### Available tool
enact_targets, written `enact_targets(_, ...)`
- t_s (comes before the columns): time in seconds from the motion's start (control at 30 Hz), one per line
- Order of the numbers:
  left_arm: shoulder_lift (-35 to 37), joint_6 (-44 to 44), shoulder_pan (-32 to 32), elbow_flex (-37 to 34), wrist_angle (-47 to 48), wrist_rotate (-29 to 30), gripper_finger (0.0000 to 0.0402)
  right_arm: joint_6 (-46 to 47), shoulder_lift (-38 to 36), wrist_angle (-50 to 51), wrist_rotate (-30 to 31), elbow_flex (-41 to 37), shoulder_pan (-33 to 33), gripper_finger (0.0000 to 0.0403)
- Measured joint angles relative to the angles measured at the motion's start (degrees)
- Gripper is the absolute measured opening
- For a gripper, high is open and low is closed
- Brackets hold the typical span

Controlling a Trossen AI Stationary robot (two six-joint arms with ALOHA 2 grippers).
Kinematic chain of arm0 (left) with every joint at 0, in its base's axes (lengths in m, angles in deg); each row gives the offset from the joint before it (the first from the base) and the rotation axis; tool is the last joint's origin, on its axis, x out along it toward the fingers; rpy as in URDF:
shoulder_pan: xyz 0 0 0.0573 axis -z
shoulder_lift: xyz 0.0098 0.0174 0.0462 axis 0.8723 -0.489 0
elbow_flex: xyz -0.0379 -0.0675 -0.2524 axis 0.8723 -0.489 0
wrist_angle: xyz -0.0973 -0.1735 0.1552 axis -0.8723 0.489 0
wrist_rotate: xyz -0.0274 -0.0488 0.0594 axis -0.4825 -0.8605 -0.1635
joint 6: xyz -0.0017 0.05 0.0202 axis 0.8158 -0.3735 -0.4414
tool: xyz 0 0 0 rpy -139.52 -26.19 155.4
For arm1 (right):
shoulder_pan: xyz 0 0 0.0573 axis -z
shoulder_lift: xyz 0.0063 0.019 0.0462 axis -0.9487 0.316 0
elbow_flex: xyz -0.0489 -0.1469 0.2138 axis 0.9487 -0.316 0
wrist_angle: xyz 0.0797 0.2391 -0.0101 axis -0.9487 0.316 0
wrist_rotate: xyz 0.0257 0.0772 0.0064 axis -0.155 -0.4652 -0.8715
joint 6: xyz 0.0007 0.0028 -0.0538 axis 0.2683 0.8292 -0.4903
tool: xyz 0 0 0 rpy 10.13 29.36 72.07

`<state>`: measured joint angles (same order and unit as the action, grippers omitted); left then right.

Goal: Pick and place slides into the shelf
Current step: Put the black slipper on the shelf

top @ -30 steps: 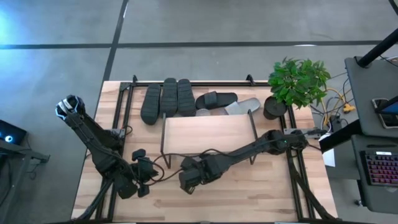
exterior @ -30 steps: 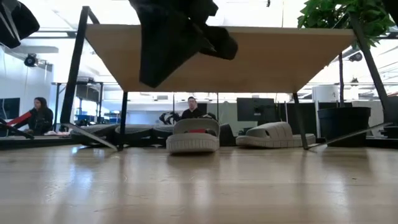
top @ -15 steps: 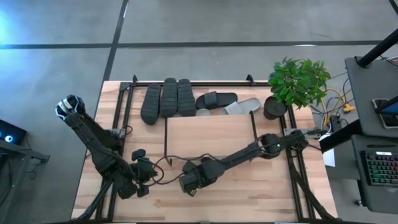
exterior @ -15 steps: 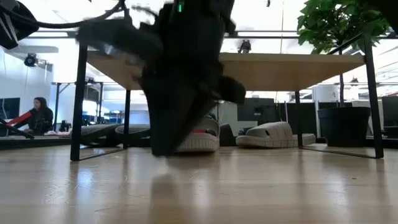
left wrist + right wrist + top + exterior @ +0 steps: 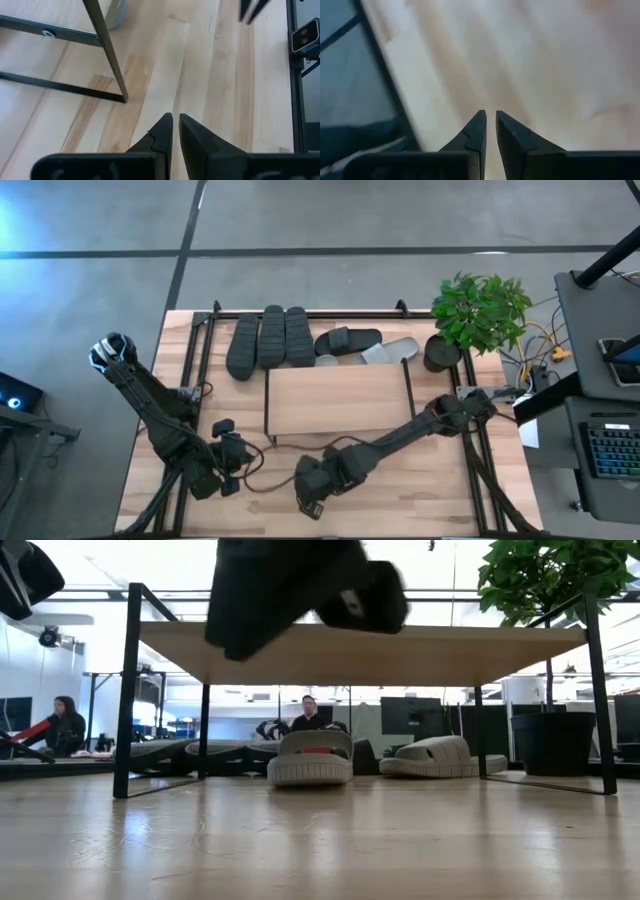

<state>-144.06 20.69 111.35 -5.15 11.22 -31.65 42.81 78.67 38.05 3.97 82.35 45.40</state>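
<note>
High view: our rubber open-toe slides [image 5: 300, 340], dark and light grey, all lie at twelve o'clock behind the wooden-topped black-framed shelf [image 5: 335, 400]; none shelved. Both tools, left [image 5: 237, 467] and right [image 5: 312, 502], are clenched, empty.

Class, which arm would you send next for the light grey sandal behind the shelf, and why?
Probably the right: its tool is empty and its arm lies on the side of the light grey rubber sandal; the left tool is parked farther off.

No text, label or number is legible anywhere.
</note>
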Motion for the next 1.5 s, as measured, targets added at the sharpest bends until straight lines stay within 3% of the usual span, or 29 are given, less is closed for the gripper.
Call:
enact_targets(0.27, 2.15, 10.45, -0.04, 0.00, 4.98, -0.71, 0.0018, -2.34, -11.31, -0.83, 12.61, 0.11, 5.34, 0.0034)
enact_targets(0.4, 6.02, 10.24, -0.06, 0.32, 5.06, 2.90, 0.0018, -4.29, -17.25, 0.96, 23.20, 0.04, 8.34, 0.0034)
enact_targets(0.5, 10.63, 10.01, -0.80, -0.10, 6.37, 7.03, 0.0018, -3.78, -20.51, 7.02, 25.42, 0.08, 12.87, 0.0034)
enact_targets(0.67, 18.85, 9.87, -5.23, -1.05, 12.67, 9.69, 0.0018, -4.67, -20.62, 17.58, 24.00, -0.53, 23.53, 0.0034)
enact_targets(0.83, 23.97, 9.88, -11.61, -1.63, 18.98, 10.31, 0.0018, -12.65, -20.51, 17.94, 17.71, -2.44, 34.80, 0.0034)
enact_targets(1.0, 27.82, 11.35, -16.32, -4.99, 19.23, 8.10, 0.0018, -22.98, -18.33, 16.89, 13.90, -3.17, 44.11, 0.0034)
enact_targets(1.2, 34.52, 26.73, -19.87, -12.61, 19.35, 5.81, 0.0018, -33.25, -14.26, 14.96, 1.35, -3.58, 53.07, 0.0043)
enact_targets(1.33, 38.51, 36.85, -19.93, -17.57, 19.17, 7.05, 0.0019, -36.51, -12.90, 14.93, -2.58, -3.45, 56.97, 0.0074)
enact_targets(1.5, 42.84, 40.33, -19.93, -20.75, 16.67, 8.37, 0.0048, -36.52, -11.26, 16.01, -5.45, -3.91, 59.66, 0.0126)
